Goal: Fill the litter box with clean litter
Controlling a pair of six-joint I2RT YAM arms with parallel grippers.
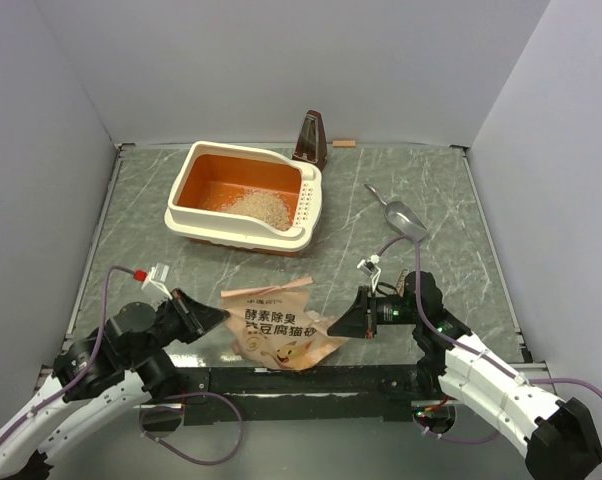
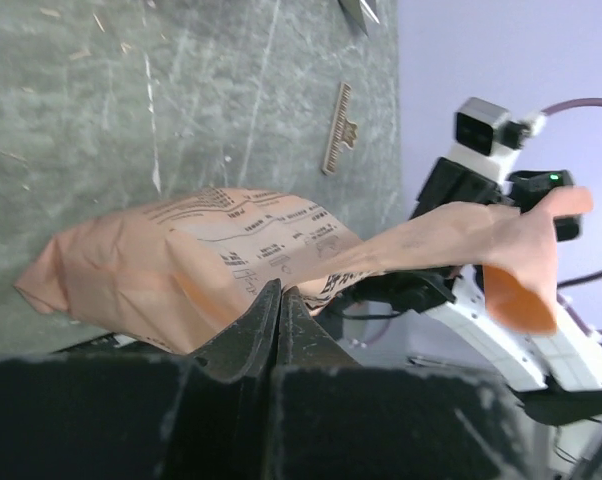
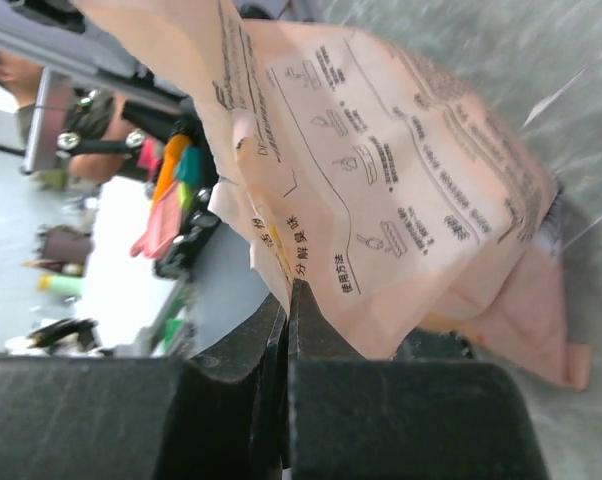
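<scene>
Tan crinkled bag (image 1: 278, 330) held by the near edge, my left gripper (image 1: 219, 318) and right gripper (image 1: 343, 325) each clamped on an opposite side of it. Clean litter (image 1: 256, 207) lies heaped in the litter box (image 1: 236, 235) toward its near-right corner. I judge the bag soft and light and the granules free-flowing, so gripping its bottom corners should tip it best.

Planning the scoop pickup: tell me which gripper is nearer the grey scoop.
Right. The right gripper, shut on the bag, is on the near side of the scoop and slightly left of it; the left gripper grips the bag's opposite edge, much farther left.
</scene>
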